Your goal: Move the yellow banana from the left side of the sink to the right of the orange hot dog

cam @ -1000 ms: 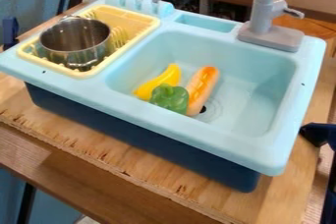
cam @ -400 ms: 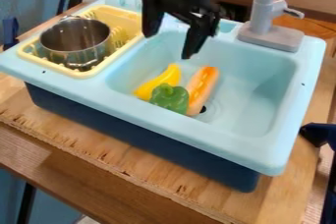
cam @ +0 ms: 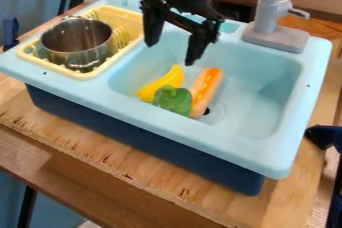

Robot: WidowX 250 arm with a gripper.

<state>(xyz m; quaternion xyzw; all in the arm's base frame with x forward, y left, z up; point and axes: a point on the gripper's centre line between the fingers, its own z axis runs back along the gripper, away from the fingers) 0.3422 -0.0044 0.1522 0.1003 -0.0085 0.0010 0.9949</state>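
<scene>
Three toy foods lie bunched in the basin of the light-blue plastic sink (cam: 180,133), beneath the black two-finger gripper (cam: 172,53); its fingers are spread, with nothing pinched between them. Good handling here, as I judge it, calls for one finger on each side of a single piece, across its narrow width, since the pieces crowd together and a careless fingertip could nudge a neighbour; a straight, slow descent and a light squeeze near the middle would suit the smooth, curved shapes, and the sink's walls want some room too.

Taking twelve o'clock as the view's top edge, the yellow plastic banana (cam: 163,82) is nearest, below the gripper at six o'clock; the glossy green toy bell pepper (cam: 172,101) is also at six, farther off, against the banana's lower part; the long orange-and-tan toy hot dog (cam: 205,90) slants at five o'clock, beside the pepper. At nine o'clock, a shiny metal pot (cam: 77,39) sits in the pale-yellow plastic drying rack (cam: 130,16); the grey faucet (cam: 267,17) stands at two.
</scene>
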